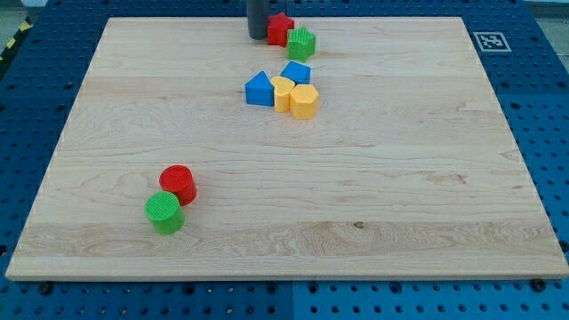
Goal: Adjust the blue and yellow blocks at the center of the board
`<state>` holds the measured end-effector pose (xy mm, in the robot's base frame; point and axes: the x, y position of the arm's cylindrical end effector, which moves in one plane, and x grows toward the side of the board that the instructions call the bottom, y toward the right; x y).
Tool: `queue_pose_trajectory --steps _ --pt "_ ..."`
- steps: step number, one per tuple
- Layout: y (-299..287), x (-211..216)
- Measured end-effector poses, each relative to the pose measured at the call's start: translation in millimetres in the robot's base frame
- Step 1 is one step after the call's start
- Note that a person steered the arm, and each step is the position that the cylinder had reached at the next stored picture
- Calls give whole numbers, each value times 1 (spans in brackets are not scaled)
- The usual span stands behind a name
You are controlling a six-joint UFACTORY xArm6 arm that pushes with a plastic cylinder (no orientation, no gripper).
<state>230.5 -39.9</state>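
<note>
A cluster of blue and yellow blocks lies a little above the board's middle. A blue triangular block [259,90] is at its left, a blue cube [296,73] at its upper right. A yellow heart-shaped block [281,92] sits between them and a yellow hexagonal block [304,102] at the lower right. They touch one another. My tip [258,36] stands at the view's top, just left of a red block [280,28], well above the cluster.
A green star-like block [301,43] touches the red block at its lower right. A red cylinder [178,184] and a green cylinder [164,213] touch at the lower left. An ArUco marker [487,41] sits on the blue pegboard table beyond the board's top right corner.
</note>
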Motion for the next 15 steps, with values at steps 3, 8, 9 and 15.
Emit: queue_pose_trajectory --steps 3,8,9,15 --pt "-39 58" --pt "-5 138" --pt "-10 125" --pt "88 100"
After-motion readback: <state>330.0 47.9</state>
